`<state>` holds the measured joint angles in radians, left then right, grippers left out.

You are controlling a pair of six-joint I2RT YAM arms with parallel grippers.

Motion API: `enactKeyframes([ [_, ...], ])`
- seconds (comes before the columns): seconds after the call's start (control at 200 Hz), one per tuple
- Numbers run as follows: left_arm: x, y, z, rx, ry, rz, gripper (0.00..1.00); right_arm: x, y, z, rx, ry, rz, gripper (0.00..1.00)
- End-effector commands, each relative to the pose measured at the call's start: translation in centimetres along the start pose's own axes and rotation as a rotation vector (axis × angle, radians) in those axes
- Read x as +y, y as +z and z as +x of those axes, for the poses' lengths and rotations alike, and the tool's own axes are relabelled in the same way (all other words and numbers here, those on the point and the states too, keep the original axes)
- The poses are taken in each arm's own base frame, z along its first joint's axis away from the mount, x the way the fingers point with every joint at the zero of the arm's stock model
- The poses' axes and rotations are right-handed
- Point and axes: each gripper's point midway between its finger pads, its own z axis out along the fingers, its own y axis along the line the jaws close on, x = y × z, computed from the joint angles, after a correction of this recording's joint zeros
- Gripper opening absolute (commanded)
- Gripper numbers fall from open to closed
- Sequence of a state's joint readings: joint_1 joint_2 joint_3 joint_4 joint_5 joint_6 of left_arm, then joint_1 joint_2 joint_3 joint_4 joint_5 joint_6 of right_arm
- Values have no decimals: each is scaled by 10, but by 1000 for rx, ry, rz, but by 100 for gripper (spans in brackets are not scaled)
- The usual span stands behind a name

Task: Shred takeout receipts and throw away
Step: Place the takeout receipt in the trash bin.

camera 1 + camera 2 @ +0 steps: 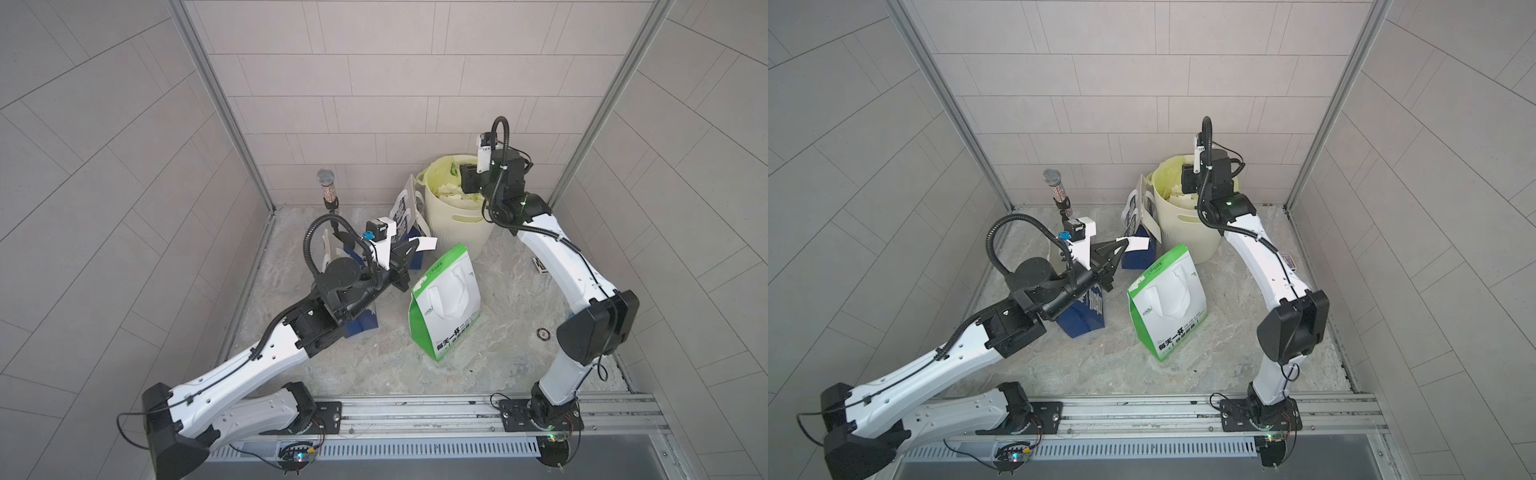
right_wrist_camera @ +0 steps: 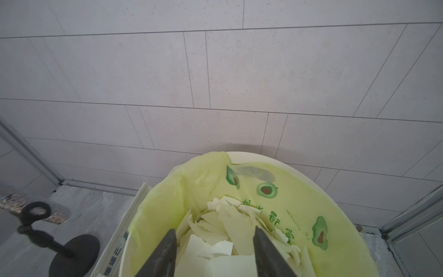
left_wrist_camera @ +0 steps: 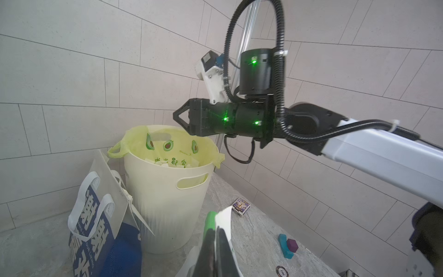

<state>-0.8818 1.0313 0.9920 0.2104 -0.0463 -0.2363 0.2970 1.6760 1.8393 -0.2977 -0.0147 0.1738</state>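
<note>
My left gripper (image 1: 415,246) (image 1: 1124,246) is shut on a white strip of takeout receipt (image 1: 426,243) (image 1: 1139,243), held in the air left of the cream bin (image 1: 457,232) (image 1: 1187,237). In the left wrist view the strip (image 3: 225,219) sticks out past the pinched fingertips (image 3: 211,236). My right gripper (image 1: 466,180) (image 2: 214,232) hangs over the bin mouth, open and holding nothing. Below it, torn receipt pieces (image 2: 225,223) lie inside the yellow-green liner (image 2: 275,191). The right gripper (image 3: 178,117) also shows in the left wrist view, above the bin (image 3: 163,203).
A green-and-white bag (image 1: 446,299) stands in the middle of the floor. One blue bag (image 1: 1084,316) sits under my left arm, another (image 3: 91,227) leans on the bin. A microphone on a stand (image 1: 326,187), a small box (image 3: 241,206), coloured blocks (image 3: 287,244) and a chip (image 1: 543,333) lie around.
</note>
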Motion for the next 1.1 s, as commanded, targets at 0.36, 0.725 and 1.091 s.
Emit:
enactKeyframes([
  [0.36,-56,15,-14,17,-98,315,0,99,-247,58,117,75,-793,68],
  [0.725,-80,14,-4,48,-194,478,0,117,-252,71,141,305,-957,63],
  [1.091,-78,20,5,78,-189,463,0,121,-252,67,120,369,-1009,41],
])
